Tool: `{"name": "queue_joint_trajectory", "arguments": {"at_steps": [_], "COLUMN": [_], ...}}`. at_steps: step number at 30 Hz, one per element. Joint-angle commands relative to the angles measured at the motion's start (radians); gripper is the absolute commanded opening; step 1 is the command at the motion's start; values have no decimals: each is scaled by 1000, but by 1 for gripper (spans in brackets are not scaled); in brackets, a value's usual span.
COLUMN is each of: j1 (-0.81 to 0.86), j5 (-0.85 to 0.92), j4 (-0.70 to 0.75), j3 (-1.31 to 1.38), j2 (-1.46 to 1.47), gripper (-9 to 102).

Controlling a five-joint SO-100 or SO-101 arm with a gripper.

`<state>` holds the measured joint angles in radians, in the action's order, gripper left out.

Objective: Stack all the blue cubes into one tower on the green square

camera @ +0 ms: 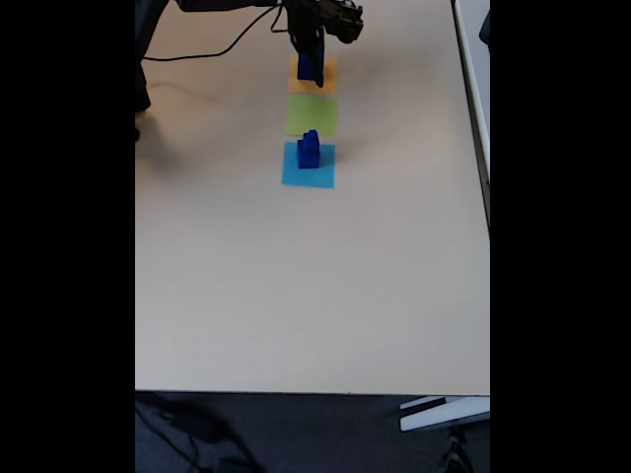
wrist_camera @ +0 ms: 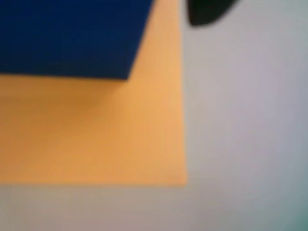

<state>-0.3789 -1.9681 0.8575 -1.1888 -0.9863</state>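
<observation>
Broadly, the fixed view shows one pale table (camera: 296, 296) bearing a row of three flat paper squares near its far edge, each touching or nearly touching the next: one orange square (camera: 329, 72) farthest from the camera, one green square (camera: 312, 115) in the middle, and one light-blue square (camera: 296, 175) nearest. The green square lies bare.

Dark blue cubes can be made out at two places. One cube (camera: 310, 65) is at the orange square, directly beneath the arm (camera: 330, 18), which reaches in from the top edge of the view with a black cable trailing to the left. A stack of two cubes (camera: 309, 150) stands on the far part of the light-blue square, the smaller one on top; the picture is too small to separate them cleanly.

The gripper (camera: 314, 67) hangs around the cube at the orange square. Its fingers are spread, not pressed against the cube, and the cube rests on the paper.

The blurred wrist view shows a blue cube (wrist_camera: 72, 36) over the orange square (wrist_camera: 91, 134), with a dark fingertip (wrist_camera: 207, 12) at the top edge, apart from the cube.
</observation>
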Motion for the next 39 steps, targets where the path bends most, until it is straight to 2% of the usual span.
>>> {"name": "queue_joint_trajectory", "arguments": {"at_steps": [1, 5, 8, 15, 20, 29, 39], "j1": [-9, -12, -14, -9, -3, 29, 120], "j5": [-9, -6, -5, 5, 9, 52, 183], "j4": [-15, -15, -14, -14, -15, -12, 18], "j3": [-9, -15, -15, -29, -43, -83, -124], "j2": [-89, -91, -92, -100, -110, -164, -272], "gripper": [50, 48, 42, 17, 5, 4, 4]}}
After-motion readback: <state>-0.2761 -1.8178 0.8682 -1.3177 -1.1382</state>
